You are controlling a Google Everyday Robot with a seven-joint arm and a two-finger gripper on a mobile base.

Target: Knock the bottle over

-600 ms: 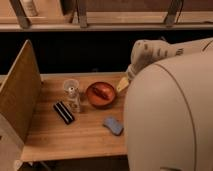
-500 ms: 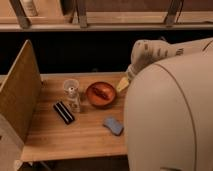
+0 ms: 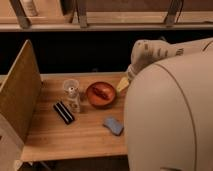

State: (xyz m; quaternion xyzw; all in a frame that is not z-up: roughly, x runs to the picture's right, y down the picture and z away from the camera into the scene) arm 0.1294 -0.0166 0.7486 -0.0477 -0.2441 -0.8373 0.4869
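Nothing is seen to have moved since the earlier frames. The bottle (image 3: pixel 72 95) is stood upright on the bench (image 3: pixel 75 136) just left of the red bowl (image 3: pixel 101 94). The pincer (image 3: pixel 123 83) is held wide and empty just right of that bowl.

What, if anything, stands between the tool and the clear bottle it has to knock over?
The red bowl does: it sits just right of the bottle, on the straight line to the tool, which hangs over the table at its right end. A pass over the bowl looks free.
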